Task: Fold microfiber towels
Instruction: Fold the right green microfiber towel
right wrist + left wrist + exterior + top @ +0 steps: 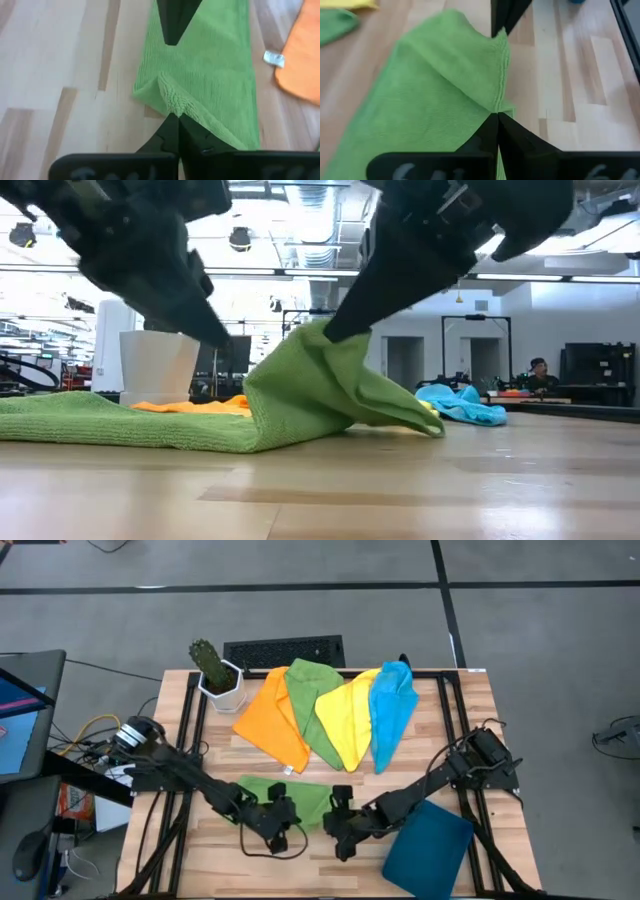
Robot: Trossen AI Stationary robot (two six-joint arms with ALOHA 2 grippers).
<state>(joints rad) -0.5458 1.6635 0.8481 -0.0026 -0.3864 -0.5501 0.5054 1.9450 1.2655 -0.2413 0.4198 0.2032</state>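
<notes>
A green towel (278, 796) lies near the table's front middle, its left part flat on the wood (100, 422) and its right end raised. My right gripper (337, 808) is shut on that right end, and my left gripper is shut and empty close by. Behind it, an orange towel (268, 716), a second green towel (308, 700), a yellow towel (350, 718) and a blue towel (390, 708) lie fanned out and overlapping at the back of the table. My left gripper has nothing between its two shut fingers, just above the green towel. The cloth rises from the table to my right gripper's fingers. One layer or several, I cannot tell. My right gripper pinches a bunched corner of the same end (172, 106) between its two shut fingers, slanting down from the table's right. That corner (322, 332) is lifted clear, and the cloth slopes slack from it down to the table on both sides.
A dark teal tray (430, 850) lies at the front right, just by the right arm. A white pot with a cactus (218, 678) stands at the back left, a black keyboard (284, 650) behind the towels. Bare wood shows at the front left.
</notes>
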